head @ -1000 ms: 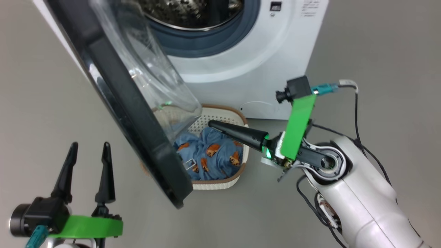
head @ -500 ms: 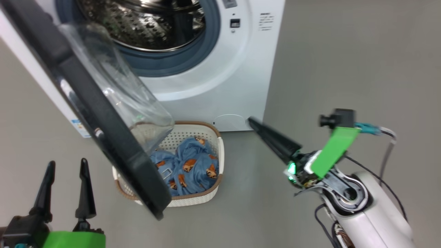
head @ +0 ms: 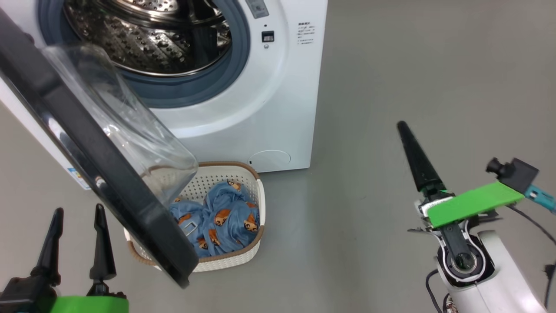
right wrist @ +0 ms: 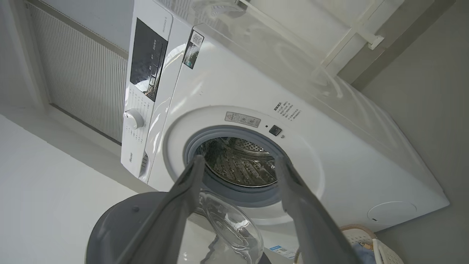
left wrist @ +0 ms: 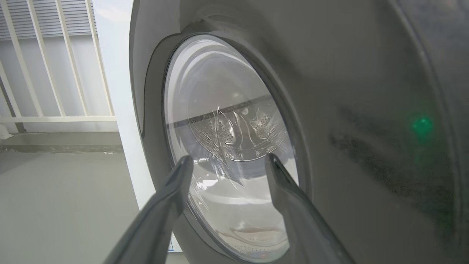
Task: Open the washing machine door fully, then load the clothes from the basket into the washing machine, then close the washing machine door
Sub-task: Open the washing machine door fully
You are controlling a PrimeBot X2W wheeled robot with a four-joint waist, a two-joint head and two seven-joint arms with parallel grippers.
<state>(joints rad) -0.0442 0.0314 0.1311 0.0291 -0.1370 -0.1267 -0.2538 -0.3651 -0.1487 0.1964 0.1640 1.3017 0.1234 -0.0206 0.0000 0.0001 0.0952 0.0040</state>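
Head view, washing machine [head: 278,108]: a white box at the upper left, with its steel drum [head: 143,39] open to view inside a grey-blue seal [head: 236,65].
Head view, door [head: 87,161]: swung open and seen edge-on. Its black rim runs as a long diagonal from the upper left down to the lower centre, and the glass bowl [head: 130,126] bulges right, towards the machine.
Head view, basket [head: 230,260]: on the floor [head: 391,65] just in front of the machine's lower edge, below the round cap [head: 269,157]. The door's lower end hides its left part.
Head view, clothes [head: 221,217]: a crumpled blue heap with bear faces, lying inside the basket.
Head view, left claw [head: 78,209]: at the lower left, fingers spread wide and pointing up the picture, holding nothing, just left of the door's outer face.
Head view, right claw [head: 404,130]: at the right over bare floor, well apart from basket and machine. It is seen edge-on, pointing up and slightly left.
Left wrist view, door: the outer face is close ahead, and the two fingers stand wide apart in front of the glass, with the drum's holes showing dimly through it.
Left wrist view, background: white railing [left wrist: 55,73] at the far left.
Right wrist view, right claw: fingers wide apart and empty, aimed at the drum opening.
Right wrist view, machine: appears tilted, with the control panel [right wrist: 148,69] and dial [right wrist: 133,118] at the upper left.
Right wrist view, door: at the bottom, glass bowl facing the machine.
Right wrist view, basket: one corner at the lower right, with a bit of blue cloth in it.
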